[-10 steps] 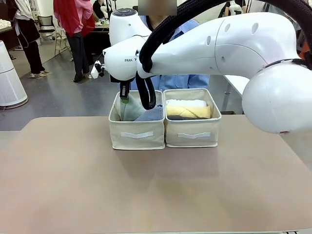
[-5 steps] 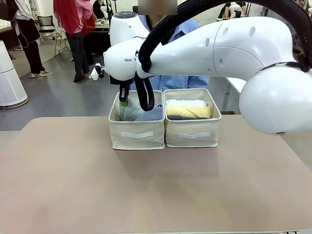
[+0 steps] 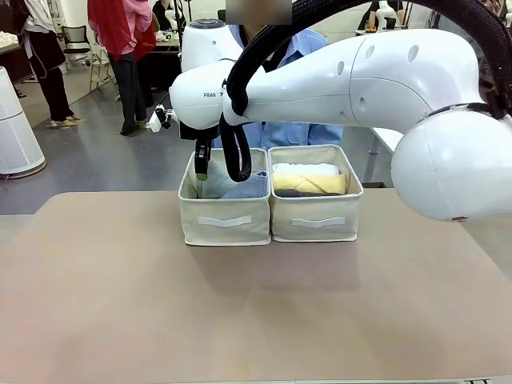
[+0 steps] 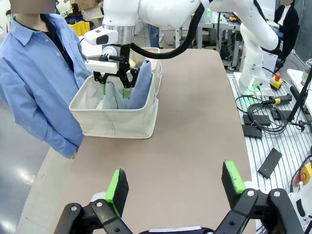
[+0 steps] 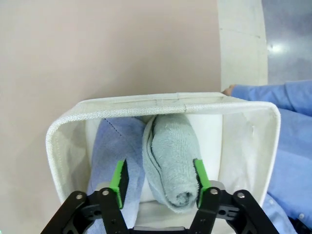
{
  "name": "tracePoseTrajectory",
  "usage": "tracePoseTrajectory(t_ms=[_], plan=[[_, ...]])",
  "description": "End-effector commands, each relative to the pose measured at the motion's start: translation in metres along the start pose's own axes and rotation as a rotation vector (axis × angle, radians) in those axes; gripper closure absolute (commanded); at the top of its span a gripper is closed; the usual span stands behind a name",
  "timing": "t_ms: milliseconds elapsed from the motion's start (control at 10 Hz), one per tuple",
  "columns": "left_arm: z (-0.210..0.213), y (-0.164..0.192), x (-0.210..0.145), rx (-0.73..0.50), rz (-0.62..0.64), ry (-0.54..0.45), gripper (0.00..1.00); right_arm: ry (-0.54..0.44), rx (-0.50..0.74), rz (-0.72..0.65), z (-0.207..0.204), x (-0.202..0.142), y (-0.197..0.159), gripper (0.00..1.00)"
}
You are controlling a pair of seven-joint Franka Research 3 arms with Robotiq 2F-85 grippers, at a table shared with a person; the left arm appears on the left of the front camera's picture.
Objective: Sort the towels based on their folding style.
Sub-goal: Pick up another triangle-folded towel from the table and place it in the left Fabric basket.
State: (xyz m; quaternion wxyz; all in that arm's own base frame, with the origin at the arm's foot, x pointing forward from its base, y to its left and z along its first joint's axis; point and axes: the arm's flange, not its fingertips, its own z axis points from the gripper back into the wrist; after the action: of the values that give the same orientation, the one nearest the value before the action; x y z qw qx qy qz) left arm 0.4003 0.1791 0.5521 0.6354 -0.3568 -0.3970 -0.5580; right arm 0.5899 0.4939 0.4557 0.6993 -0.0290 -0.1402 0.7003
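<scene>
My right end effector [image 5: 158, 181] hangs over the left bin [image 3: 225, 218], its green pads spread to either side of the grey-green cone towel [image 5: 170, 163]; in the right wrist view the pads stand just off the terry, so I judge the towel released rather than pinched, though contact on the far side is hard to rule out; the towel stands on end inside the bin, leaning against the lavender-blue cone towel [image 5: 113, 151] beside it; in the left wrist view the same two folds [image 4: 114, 96] show upright in that bin under my right fingers [image 4: 104, 89].

The right bin [image 3: 315, 216] holds the rolled ones: a white roll [image 3: 306, 170] at the back, a yellow roll [image 3: 310, 183] in front of it, and a dark grey one [image 3: 298, 193] just showing beneath; whether anything more lies deeper I cannot tell.

My left end effector [image 4: 173, 183] is spread wide above bare tabletop [image 3: 240, 312], holding nothing.

The person [image 4: 36, 83] stands close behind the bins.

As I read it, the sort is all but done: cones together on one side, rolls on the other, no loose towel left on the tabletop; what remains for me is to lift my right end effector straight up clear of the bin without dragging the grey-green cone over.
</scene>
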Motion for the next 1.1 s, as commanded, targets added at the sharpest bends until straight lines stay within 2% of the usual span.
tracePoseTrajectory(t_ms=[0,800,1000], plan=[[0.001,-0.001,0.001,0.000,-0.008,-0.003,0.00,-0.020,0.021,0.013,0.006,0.004,-0.009,0.00],[0.001,-0.001,0.001,0.000,-0.008,-0.003,0.00,-0.026,-0.035,0.033,0.029,0.006,-0.004,0.00],[0.001,-0.001,0.001,0.000,-0.008,-0.003,0.00,0.001,-0.084,0.045,0.065,-0.010,0.009,0.00]])
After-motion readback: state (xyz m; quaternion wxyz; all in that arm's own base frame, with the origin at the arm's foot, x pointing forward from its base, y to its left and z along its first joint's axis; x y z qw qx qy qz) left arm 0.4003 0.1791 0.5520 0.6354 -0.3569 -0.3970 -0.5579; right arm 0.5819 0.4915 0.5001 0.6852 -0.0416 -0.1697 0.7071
